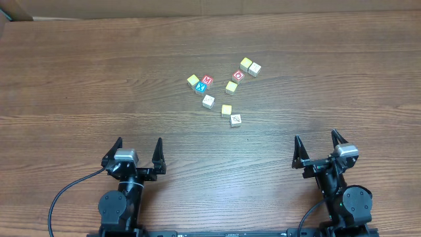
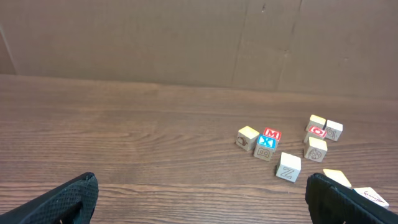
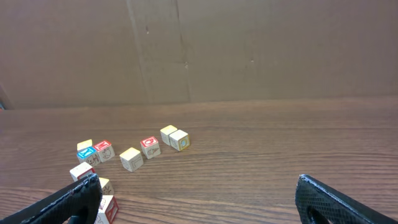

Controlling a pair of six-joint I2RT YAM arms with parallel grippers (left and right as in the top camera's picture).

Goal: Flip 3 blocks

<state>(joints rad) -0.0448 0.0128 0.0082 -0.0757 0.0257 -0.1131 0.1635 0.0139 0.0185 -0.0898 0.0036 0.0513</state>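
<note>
Plainly, the left fingers (image 1: 158, 157) stand spread wide with nothing between them, at the near side of the wood-grain surface (image 1: 72, 79). The right fingers (image 1: 297, 153) are spread just as wide, also empty, well apart from the left pair on the same near side. In each wrist view the dark fingertips frame the lower corners, and bare wood lies between them.

Ahead of both arms, toward the middle of the surface, ten small cubes lie scattered. Closest to the arms are three of the blocks. The white block with a dark drawing (image 1: 235, 119) is nearest, the yellow-topped block (image 1: 226, 110) sits just beside it at its far-left corner, and the white-topped block (image 1: 208, 101) is a little farther off to the left. None of them touches a finger.

Beyond them, a red M block (image 1: 207, 80) and a blue X block (image 1: 201, 87) sit together, with a yellow block (image 1: 193, 80) on their left. A cream block (image 1: 231, 87) lies to their right, then a red O block (image 1: 239, 75), and farthest away a yellow cube (image 1: 246, 64) touches a pale cube (image 1: 254, 69). A brown cardboard wall (image 2: 124, 37) stands behind the surface.
</note>
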